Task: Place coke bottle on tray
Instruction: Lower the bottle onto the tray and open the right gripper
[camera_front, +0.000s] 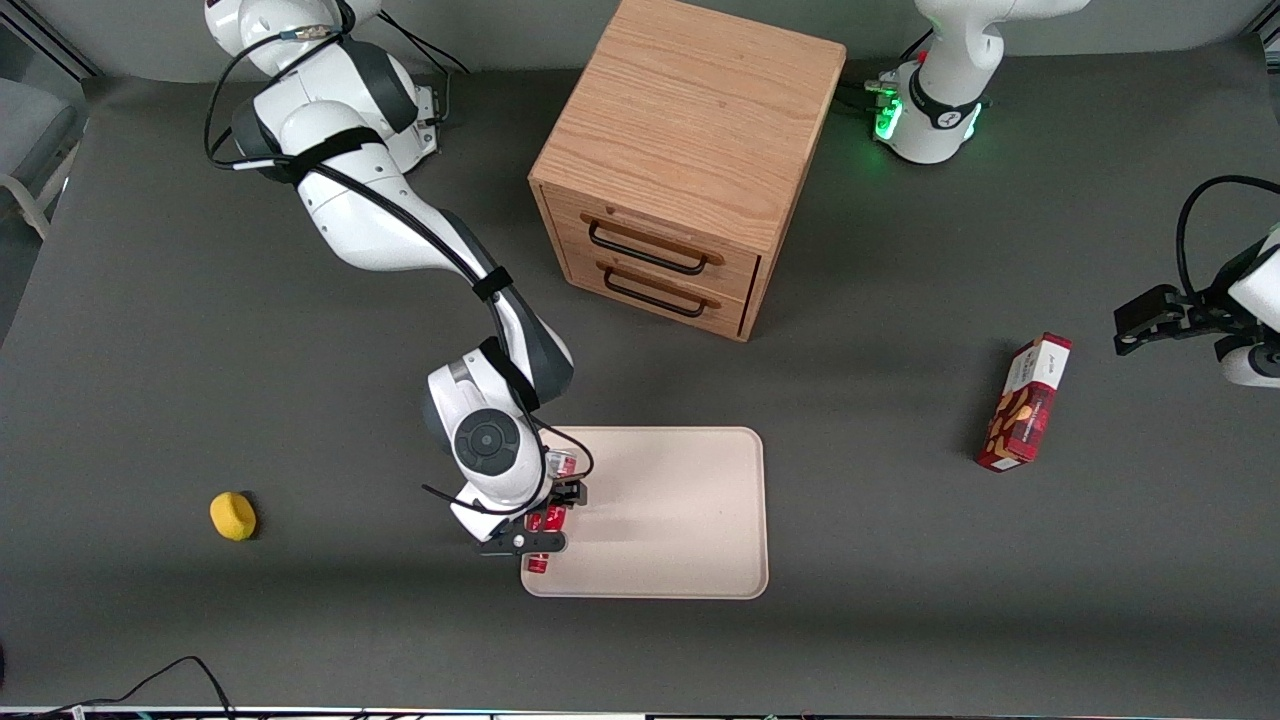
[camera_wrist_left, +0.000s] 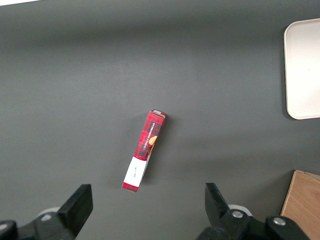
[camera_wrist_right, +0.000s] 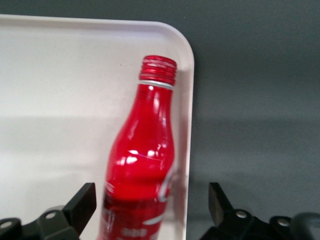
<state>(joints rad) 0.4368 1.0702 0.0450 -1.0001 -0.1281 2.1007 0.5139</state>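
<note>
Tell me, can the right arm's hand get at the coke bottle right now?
Probably yes: the hand sits open right over the coke bottle, which lies at the tray's edge, nothing between them.

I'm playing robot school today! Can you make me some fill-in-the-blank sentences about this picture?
1. The coke bottle lies on the cream ____.
2. The tool is above the bottle, with its fingers ____.
3. The wooden cabinet has ____ drawers.
4. The small round thing lying toward the working arm's end of the table is coloured ____.

Missing words: tray; open; two; yellow
</note>
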